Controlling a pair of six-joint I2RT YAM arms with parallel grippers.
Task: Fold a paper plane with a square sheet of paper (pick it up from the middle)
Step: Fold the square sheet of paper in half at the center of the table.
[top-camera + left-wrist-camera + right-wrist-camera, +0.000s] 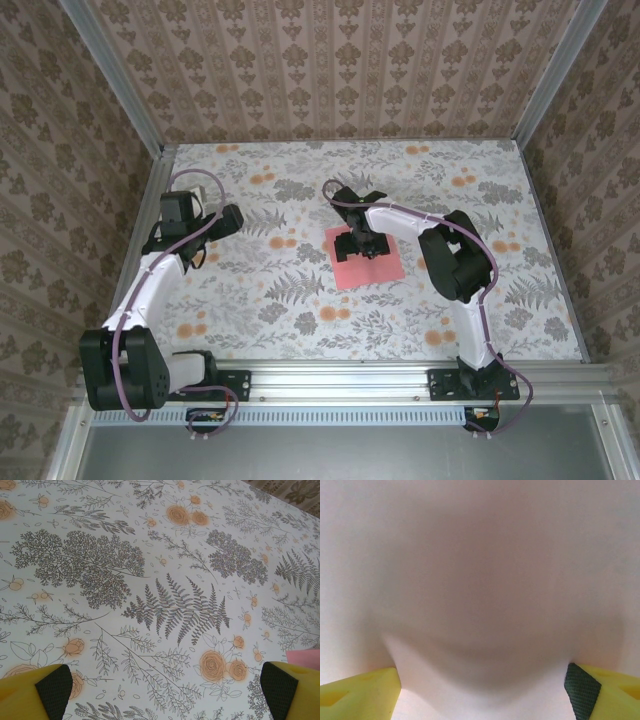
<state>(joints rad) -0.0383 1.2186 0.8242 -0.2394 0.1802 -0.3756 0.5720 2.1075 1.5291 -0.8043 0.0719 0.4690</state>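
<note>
Yellow-fingered right gripper [482, 686], jaws spread, is pressed on thin salmon-pink square sheet of paper [372, 272]; slow, central pinching is advised.

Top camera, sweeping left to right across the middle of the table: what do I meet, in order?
In order: left gripper → square sheet of paper → right arm's elbow.

Soft, even light fills your top view; shadows on the floral tablecloth [250, 330] are faint and soft-edged. Your left wrist picture is bright and crisp. On your right wrist, the square sheet of paper [480, 580] is a pale, out-of-focus blur, darker mid-frame.
</note>
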